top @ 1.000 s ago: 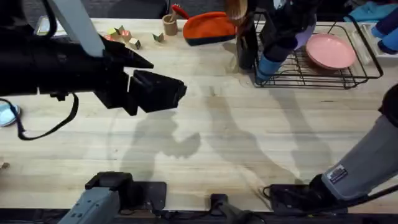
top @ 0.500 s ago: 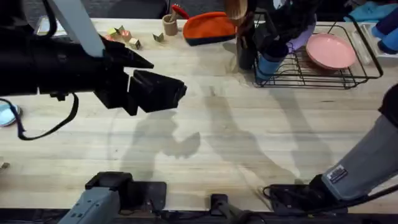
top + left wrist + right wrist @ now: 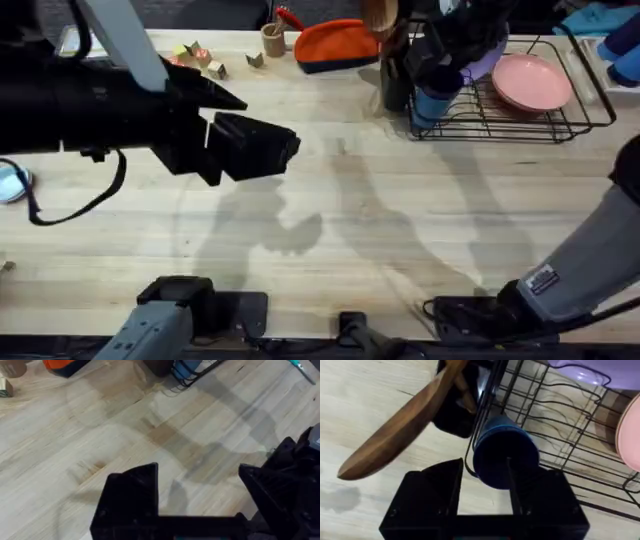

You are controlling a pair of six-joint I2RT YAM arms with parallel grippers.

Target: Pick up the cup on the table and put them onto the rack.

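We saw the right gripper [image 3: 485, 485] part open at the blue cup [image 3: 505, 452] — upright, over the rack [image 3: 500, 115] corner. The left gripper [image 3: 200, 490] hung wide open.

Bright, even light from above across the pale wood surface [image 3: 400, 230], with soft grey arm shadows toward 6 o'clock of centre in the overhead view and no hard glare. Large, dark and soft-edged at 9 o'clock in that view, the left arm [image 3: 120, 110] close under the lens; sharper at 1 o'clock, the black wire rack [image 3: 530, 115]. Blurred and near-black in both wrist views, the left gripper [image 3: 200, 505] and right gripper [image 3: 485, 500] close to the lens, with a broad diffuse shadow on the planks behind the first and a soft sheen on the blue cup [image 3: 505, 455].
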